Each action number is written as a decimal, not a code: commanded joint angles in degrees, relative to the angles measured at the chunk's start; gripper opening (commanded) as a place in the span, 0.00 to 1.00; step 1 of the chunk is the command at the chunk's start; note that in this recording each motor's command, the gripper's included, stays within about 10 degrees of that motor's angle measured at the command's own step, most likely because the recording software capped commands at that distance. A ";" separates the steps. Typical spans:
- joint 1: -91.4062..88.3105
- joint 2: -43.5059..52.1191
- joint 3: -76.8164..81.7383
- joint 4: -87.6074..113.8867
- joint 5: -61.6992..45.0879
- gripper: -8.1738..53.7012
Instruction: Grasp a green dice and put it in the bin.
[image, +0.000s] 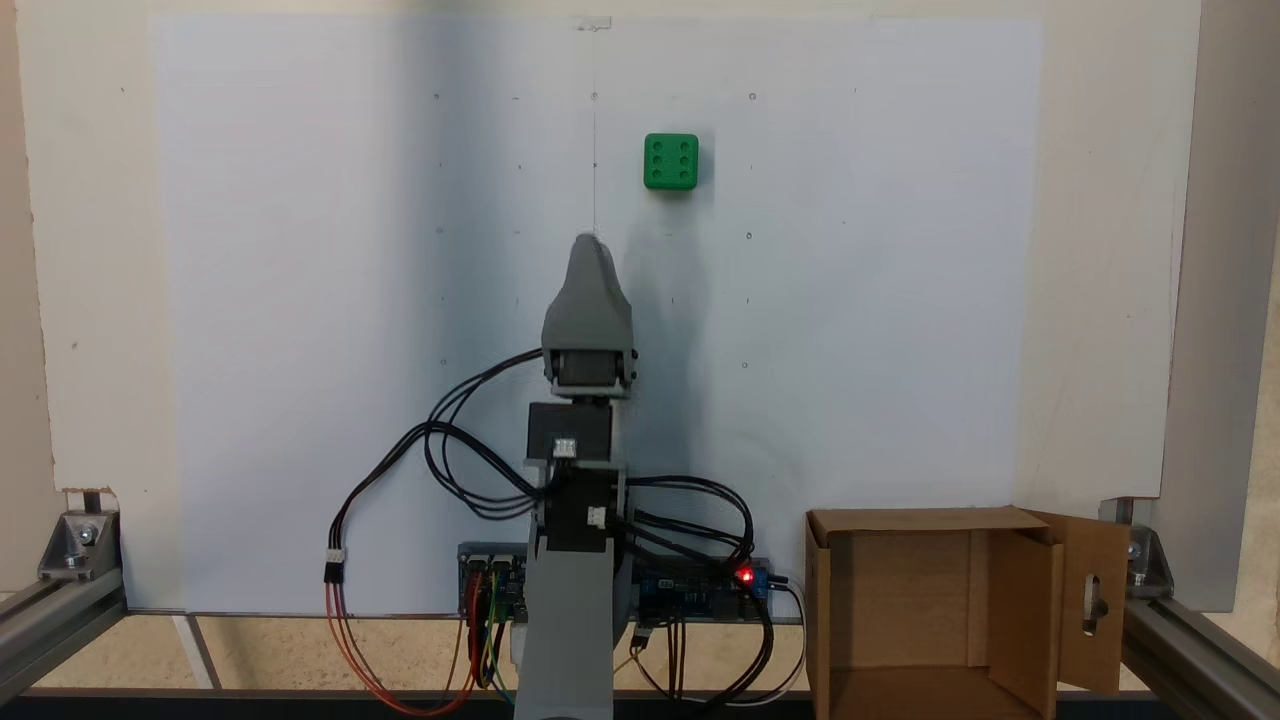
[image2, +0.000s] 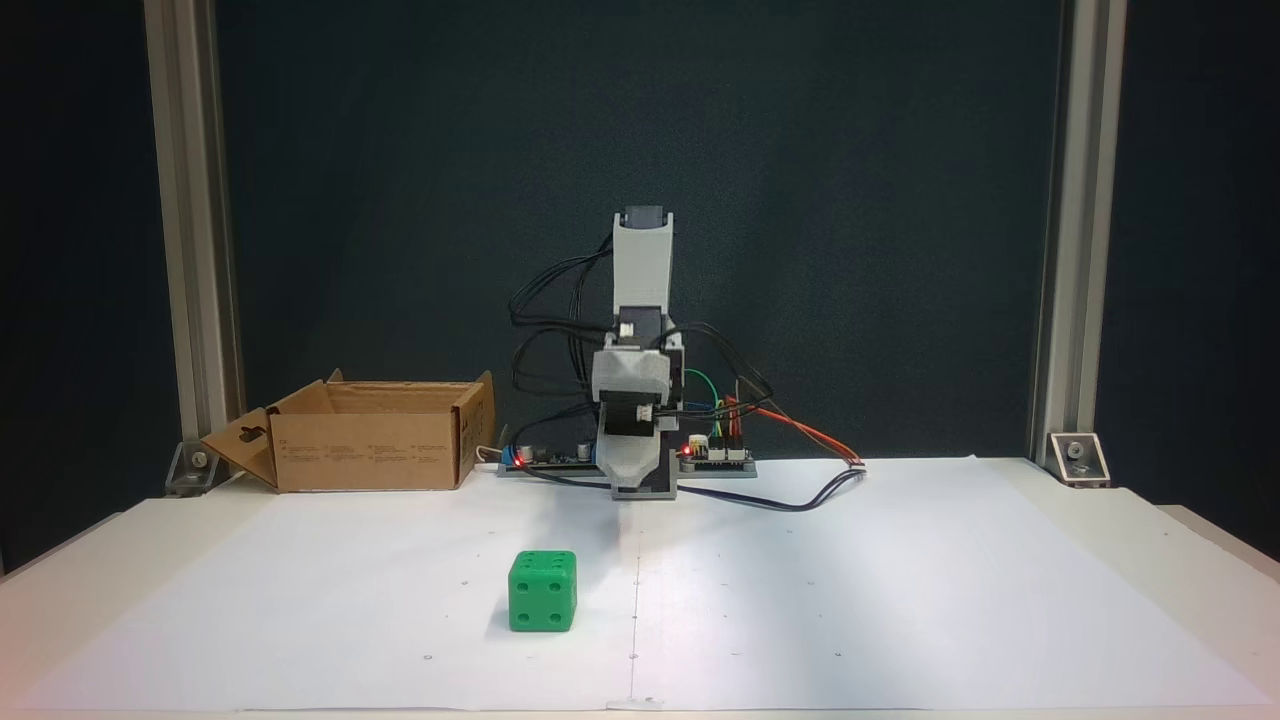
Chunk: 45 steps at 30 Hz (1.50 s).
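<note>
Arm folded over its base, not yet reaching. In the top-down fixed view the gripper (image: 592, 245) shows as one grey tapered tip pointing up the sheet; in the front-on fixed view the gripper (image2: 640, 485) hangs low in front of the base. The fingers lie one behind the other for both cameras, so I cannot tell whether they are wide or narrow. They hold nothing.

The green dice (image: 670, 161) sits alone on the white paper sheet (image: 300, 300), beyond the gripper tip and a little to its right in the top-down view, well apart from it. From the front, the green dice (image2: 542, 591) is nearer the camera than the arm and left of the sheet's centre line. Six pips face up, four face the front camera. It rests flat, square to the sheet (probably set on one of the small marks dotted over the paper, a placement grid by the look of it).

The bin (image: 920, 600) stands beside the arm's base, flaps folded out so the mouth is open for a drop. The bin (image2: 370, 450) carries small printed lines on its side, too small to read. The slotted flap hangs outward.

The surface (image2: 1150, 530) under the sheet is pale.
</note>
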 joint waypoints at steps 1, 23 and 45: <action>0.18 6.15 -8.35 9.12 1.05 0.85; 3.43 -12.22 -58.10 92.27 3.69 0.83; 9.49 -44.65 -103.27 128.41 -9.32 0.85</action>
